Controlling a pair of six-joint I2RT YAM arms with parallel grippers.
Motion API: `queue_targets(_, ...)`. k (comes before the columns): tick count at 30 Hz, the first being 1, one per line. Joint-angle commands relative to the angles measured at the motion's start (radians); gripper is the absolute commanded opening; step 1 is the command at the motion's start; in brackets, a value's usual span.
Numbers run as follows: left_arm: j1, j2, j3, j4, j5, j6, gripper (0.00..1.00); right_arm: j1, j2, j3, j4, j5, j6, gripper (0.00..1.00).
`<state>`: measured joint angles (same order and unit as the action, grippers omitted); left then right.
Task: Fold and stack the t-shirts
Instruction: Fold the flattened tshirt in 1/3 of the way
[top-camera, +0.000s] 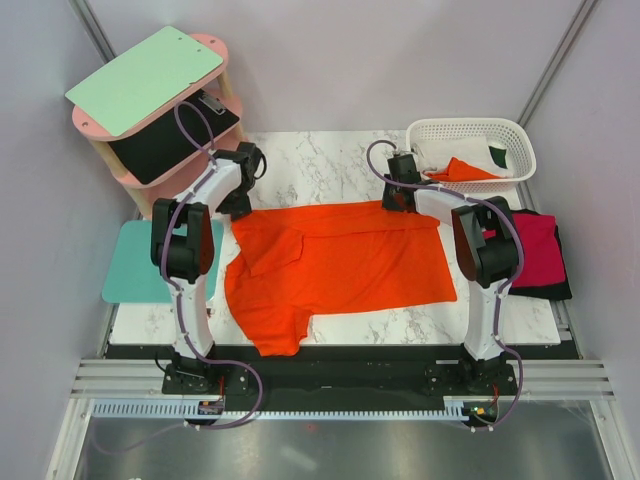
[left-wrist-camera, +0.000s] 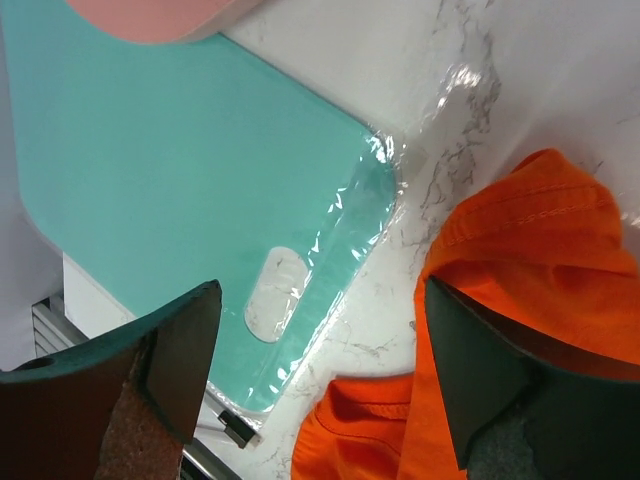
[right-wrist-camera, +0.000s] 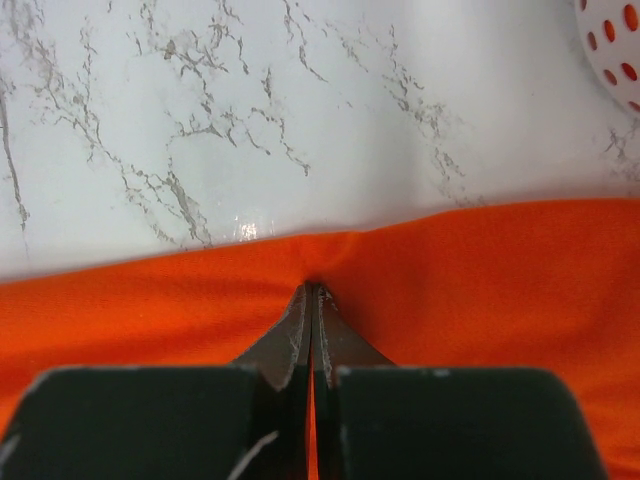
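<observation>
Orange t-shirt (top-camera: 340, 260), from above: lies spread wide across the middle of the marble table (top-camera: 330, 150), one sleeve reaching toward the near edge. Has the left gripper (top-camera: 238, 205) over its far left corner and the right gripper (top-camera: 398, 198) down on its far right edge. Sits between a teal mat (top-camera: 130, 270) on the left and a crimson t-shirt (top-camera: 535, 250) stacked on a black t-shirt (top-camera: 555, 290) on the right. Shares the far side with a white basket (top-camera: 470, 128) holding a white t-shirt (top-camera: 450, 150), a second orange t-shirt (top-camera: 465, 170) and a dark green t-shirt (top-camera: 500, 157), and with a pink shelf (top-camera: 215, 45) bearing a pale green board (top-camera: 145, 78). From the left wrist: shows as a rumpled orange t-shirt (left-wrist-camera: 540, 250) corner on the right, partly between the fingers of the wide-spread, empty left gripper (left-wrist-camera: 320, 300); overlaps one finger, contact impossible to tell. Leaves the teal mat (left-wrist-camera: 180, 180), the table (left-wrist-camera: 520, 80) and the pink shelf (left-wrist-camera: 160, 15) edge beyond. From the right wrist: fills the lower half as orange t-shirt (right-wrist-camera: 480, 280), far hem puckered and pinched in the tightly closed right gripper (right-wrist-camera: 313, 292). Gives way to table (right-wrist-camera: 300, 100) above, basket (right-wrist-camera: 615, 50) at the top right corner.
</observation>
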<state>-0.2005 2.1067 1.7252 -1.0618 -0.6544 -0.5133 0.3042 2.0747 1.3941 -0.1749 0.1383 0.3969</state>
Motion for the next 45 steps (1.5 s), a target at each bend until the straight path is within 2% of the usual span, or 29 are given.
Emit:
queue_targets(1, -0.013, -0.114, -0.073, 0.035, -0.018, -0.038, 0.89, -0.016, 0.007, -0.033, -0.066, 0.032, -0.012, 0.0)
queue_targets(8, -0.046, -0.275, -0.237, 0.181, 0.078, -0.011, 0.86, -0.005, -0.022, -0.041, -0.035, -0.005, -0.039, 0.0)
queue_targets(14, -0.114, -0.399, -0.367, 0.261, 0.191, -0.001, 0.81, 0.038, -0.143, -0.098, -0.017, 0.003, -0.052, 0.0)
queue_targets(20, -0.168, -0.517, -0.573, 0.416, 0.407, 0.009, 0.79, 0.039, -0.272, -0.239, 0.031, -0.06, -0.017, 0.0)
queue_targets(24, -0.194, -0.531, -0.667, 0.47, 0.434, 0.001, 0.79, 0.041, -0.301, -0.322, 0.054, -0.075, -0.023, 0.0)
queue_targets(27, -0.208, -0.524, -0.697, 0.47, 0.437, -0.007, 0.72, 0.041, -0.311, -0.345, 0.051, -0.117, -0.023, 0.0)
queue_targets(28, -0.22, -0.53, -0.713, 0.471, 0.437, -0.01, 0.64, 0.041, -0.326, -0.354, 0.048, -0.124, -0.024, 0.0)
queue_targets(30, -0.229, -0.574, -0.731, 0.471, 0.459, -0.025, 0.59, 0.038, -0.364, -0.392, 0.04, -0.12, -0.02, 0.0)
queue_targets(33, -0.263, -0.676, -0.779, 0.474, 0.489, -0.057, 0.61, -0.017, -0.485, -0.504, 0.089, -0.135, 0.026, 0.0)
queue_targets(34, -0.278, -0.704, -0.802, 0.474, 0.495, -0.063, 0.63, -0.042, -0.549, -0.538, 0.103, -0.207, 0.042, 0.0)
queue_targets(36, -0.287, -0.773, -0.823, 0.473, 0.504, -0.082, 0.64, -0.103, -0.608, -0.613, 0.104, -0.23, 0.071, 0.0)
queue_targets(41, -0.316, -0.832, -0.892, 0.468, 0.541, -0.111, 0.65, -0.136, -0.754, -0.701, 0.06, -0.256, 0.091, 0.0)
queue_targets(43, -0.332, -0.829, -0.92, 0.465, 0.541, -0.128, 0.6, -0.137, -0.778, -0.718, 0.025, -0.253, 0.103, 0.0)
queue_targets(45, -0.341, -0.821, -0.941, 0.462, 0.547, -0.134, 0.48, -0.142, -0.791, -0.742, -0.013, -0.249, 0.12, 0.0)
